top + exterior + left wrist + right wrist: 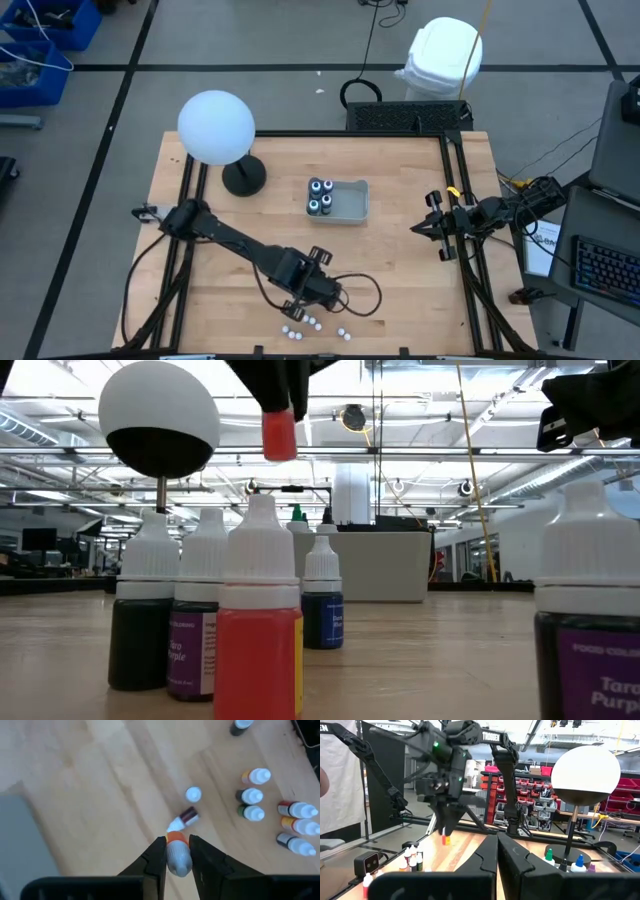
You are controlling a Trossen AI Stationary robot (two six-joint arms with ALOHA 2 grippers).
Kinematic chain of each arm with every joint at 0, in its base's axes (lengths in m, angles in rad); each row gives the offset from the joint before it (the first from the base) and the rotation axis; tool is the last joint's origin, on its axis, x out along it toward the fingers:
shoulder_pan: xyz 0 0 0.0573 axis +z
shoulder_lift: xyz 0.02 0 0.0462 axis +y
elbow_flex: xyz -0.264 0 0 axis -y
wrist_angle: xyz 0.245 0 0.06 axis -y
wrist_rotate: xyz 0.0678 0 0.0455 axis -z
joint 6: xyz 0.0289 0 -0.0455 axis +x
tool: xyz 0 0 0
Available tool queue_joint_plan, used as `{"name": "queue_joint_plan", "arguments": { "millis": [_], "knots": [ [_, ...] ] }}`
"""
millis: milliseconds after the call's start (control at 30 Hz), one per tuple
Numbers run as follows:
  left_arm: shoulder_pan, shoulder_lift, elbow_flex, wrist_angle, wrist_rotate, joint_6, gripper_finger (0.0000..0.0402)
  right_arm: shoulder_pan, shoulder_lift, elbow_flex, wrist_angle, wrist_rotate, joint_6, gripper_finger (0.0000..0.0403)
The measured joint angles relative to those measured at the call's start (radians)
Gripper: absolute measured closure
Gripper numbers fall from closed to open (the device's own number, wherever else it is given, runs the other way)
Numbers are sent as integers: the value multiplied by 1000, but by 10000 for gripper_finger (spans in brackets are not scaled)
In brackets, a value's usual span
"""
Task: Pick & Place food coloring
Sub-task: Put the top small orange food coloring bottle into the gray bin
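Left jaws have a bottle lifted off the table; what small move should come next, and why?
Probably carry it toward the grey tray. The left gripper is shut on an orange bottle held clear above the loose bottles, and the tray already holds four.

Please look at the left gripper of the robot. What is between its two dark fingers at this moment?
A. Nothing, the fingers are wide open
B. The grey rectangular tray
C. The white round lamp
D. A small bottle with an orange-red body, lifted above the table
D. In the left wrist view the left gripper is closed on a small orange-red food coloring bottle, and the low view shows this bottle hanging above the wooden table.
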Motion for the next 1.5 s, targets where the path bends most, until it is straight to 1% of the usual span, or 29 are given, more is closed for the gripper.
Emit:
{"name": "queue_joint_plan", "arguments": {
  "millis": [267,400,533,667,900,1167,1333,1500],
  "knots": [
    [65,0,128,-155,-6,1,325,0,0,0,9,0,7,403],
    [112,0,155,-209,-6,26,323,0,0,0,14,0,7,403],
    [158,0,155,-214,22,73,322,0,0,0,14,0,6,403],
    [198,0,155,-206,28,135,326,0,0,0,14,0,6,403],
    [253,0,155,-172,29,126,322,0,0,0,14,0,4,403],
    [330,0,155,-151,29,103,329,0,0,0,14,0,0,403],
    [363,0,155,-133,30,141,322,0,0,0,14,0,5,403],
    [397,0,155,-95,30,173,327,0,0,0,14,-1,7,403]
  ]
}}
